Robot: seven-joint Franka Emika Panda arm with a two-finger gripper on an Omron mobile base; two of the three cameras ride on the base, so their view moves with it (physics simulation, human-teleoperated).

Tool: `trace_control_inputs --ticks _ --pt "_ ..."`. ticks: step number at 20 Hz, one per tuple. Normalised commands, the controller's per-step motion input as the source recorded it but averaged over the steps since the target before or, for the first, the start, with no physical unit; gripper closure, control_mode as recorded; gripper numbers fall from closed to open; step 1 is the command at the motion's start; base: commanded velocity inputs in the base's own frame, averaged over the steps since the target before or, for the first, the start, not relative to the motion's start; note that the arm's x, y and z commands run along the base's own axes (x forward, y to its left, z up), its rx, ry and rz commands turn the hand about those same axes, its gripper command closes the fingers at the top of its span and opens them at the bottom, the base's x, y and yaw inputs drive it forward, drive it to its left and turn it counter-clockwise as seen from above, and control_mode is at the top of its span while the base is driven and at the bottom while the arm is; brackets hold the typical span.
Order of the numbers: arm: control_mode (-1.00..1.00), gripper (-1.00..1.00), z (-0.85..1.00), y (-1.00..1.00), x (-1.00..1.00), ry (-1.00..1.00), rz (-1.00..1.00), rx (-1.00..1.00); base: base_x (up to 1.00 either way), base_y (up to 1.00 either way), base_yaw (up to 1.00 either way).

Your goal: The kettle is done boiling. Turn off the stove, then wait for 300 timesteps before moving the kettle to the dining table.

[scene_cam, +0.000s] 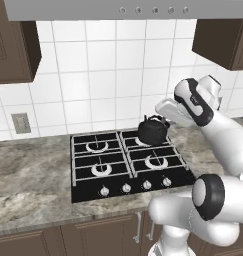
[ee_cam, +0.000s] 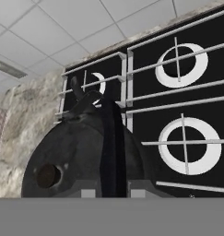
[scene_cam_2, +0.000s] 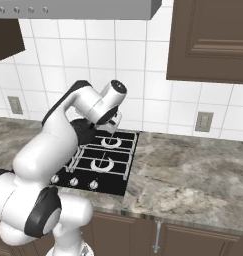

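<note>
Black round kettle hangs over the stove, arched handle pinched at six o'clock by the fingers.

White square wall tiles back a veined marble counter. Dark brown upper cabinets flank a grey range hood. Grey wall outlets sit low on the tiles; brown base cabinets stand below.

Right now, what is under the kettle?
The kettle hangs above the stove's back right burner, and light grey grate shows beside it. That burner's ring is mostly covered by the kettle.
</note>
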Motion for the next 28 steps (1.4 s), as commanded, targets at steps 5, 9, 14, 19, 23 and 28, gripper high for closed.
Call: trace_control_inputs --ticks 5,9,14,19,23,28 --pt "-1.00 1.00 0.02 0.07 -0.10 0.00 -0.02 0.00 0.00 0.00 0.00" --pt "-1.00 1.00 0.00 0.01 0.00 0.00 0.00 0.00 0.00 0.00 0.00" --pt "1.00 1.00 0.00 0.00 -0.03 0.00 0.00 0.00 -0.04 0.00 0.00" --pt "1.00 1.00 0.00 0.00 0.00 0.00 0.00 0.00 -0.33 0.00 -0.11" --pt "1.00 1.00 0.00 0.00 0.00 0.00 0.00 0.00 -0.33 0.00 -0.23" --pt "1.00 1.00 0.00 0.00 0.00 0.00 0.00 0.00 -0.23 0.00 -0.32"
